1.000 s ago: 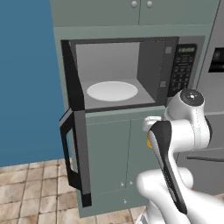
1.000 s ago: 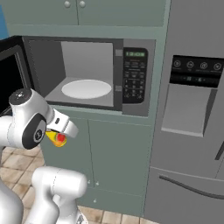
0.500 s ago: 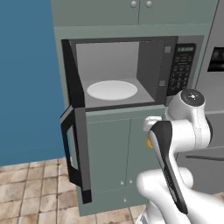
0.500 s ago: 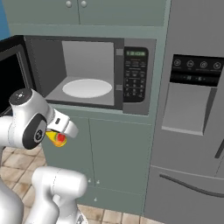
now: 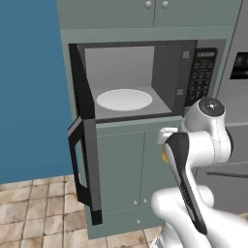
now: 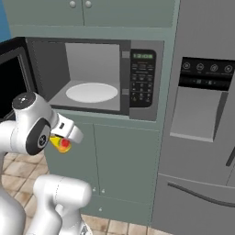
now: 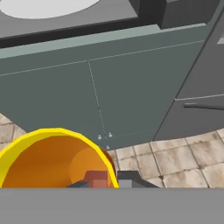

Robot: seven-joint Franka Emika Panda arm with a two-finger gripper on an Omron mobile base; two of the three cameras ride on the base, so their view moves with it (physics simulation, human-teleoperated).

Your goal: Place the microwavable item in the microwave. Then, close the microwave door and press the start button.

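The microwave (image 5: 145,77) (image 6: 101,73) is built into the green cabinet wall, with its grey inside and white turntable (image 5: 124,99) (image 6: 92,92) in plain sight. Its keypad panel (image 5: 201,77) (image 6: 141,78) sits on the right. The microwave door (image 5: 85,160) (image 6: 11,78) hangs wide open to the left, bar handle (image 5: 74,162) facing out. My gripper (image 6: 62,142) (image 7: 109,179) is shut on the yellow cup (image 6: 58,144) (image 7: 52,157) (image 5: 164,156), held below the microwave's front edge, in front of the lower cabinet. The cup's red mark faces the right base view.
Green cabinet doors (image 5: 131,169) (image 7: 96,96) stand under the microwave. A grey fridge (image 6: 202,105) with a dispenser fills the right side. A blue wall (image 5: 29,87) lies to the left, and tile floor (image 7: 175,157) below.
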